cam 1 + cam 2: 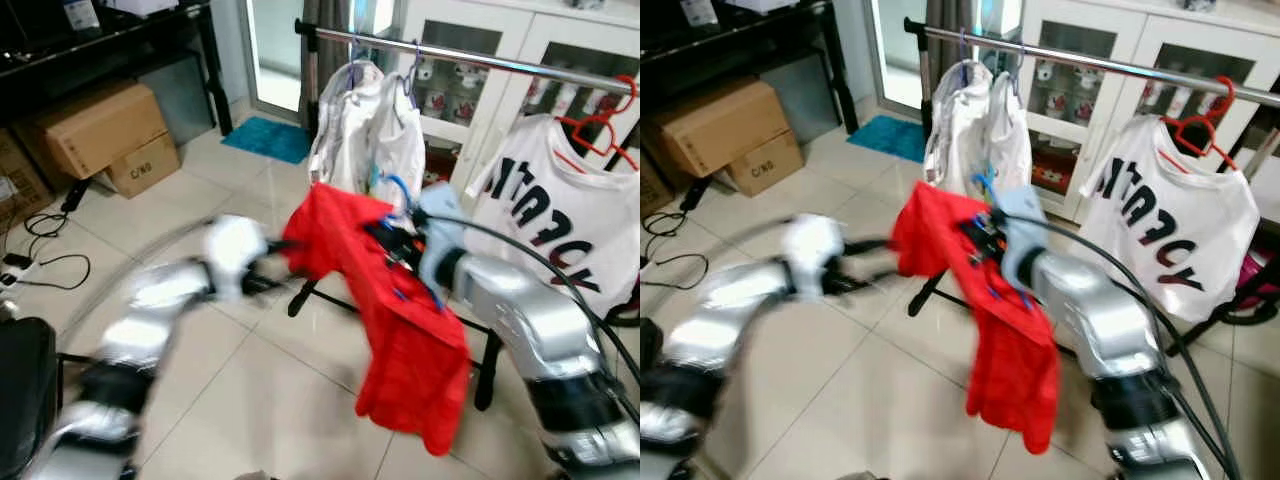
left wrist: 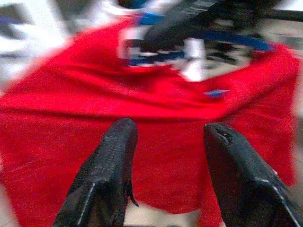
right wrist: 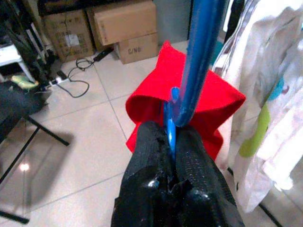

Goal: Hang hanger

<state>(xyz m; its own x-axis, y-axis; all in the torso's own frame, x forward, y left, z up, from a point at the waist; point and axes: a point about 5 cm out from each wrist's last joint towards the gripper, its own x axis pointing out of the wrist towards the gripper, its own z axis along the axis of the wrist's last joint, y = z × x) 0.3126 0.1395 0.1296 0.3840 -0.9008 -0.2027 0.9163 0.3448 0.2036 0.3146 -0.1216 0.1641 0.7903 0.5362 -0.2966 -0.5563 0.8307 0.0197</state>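
A red shirt (image 1: 400,320) hangs on a blue hanger (image 3: 201,56), held in the air in front of a metal clothes rail (image 1: 470,58). My right gripper (image 3: 171,142) is shut on the hanger's blue neck, and the hook (image 1: 398,186) is well below the rail. My left gripper (image 2: 165,137) is open, close to the shirt's left edge (image 1: 300,240), with red cloth right beyond its fingers (image 2: 111,156). The left arm (image 1: 180,290) is blurred by motion.
White garments (image 1: 365,130) hang on the rail's left part, and a white printed T-shirt (image 1: 555,210) on a red hanger (image 1: 600,125) hangs to the right. Cardboard boxes (image 1: 100,135) and cables (image 1: 40,250) lie at the left. White cabinets (image 1: 480,60) stand behind the rail.
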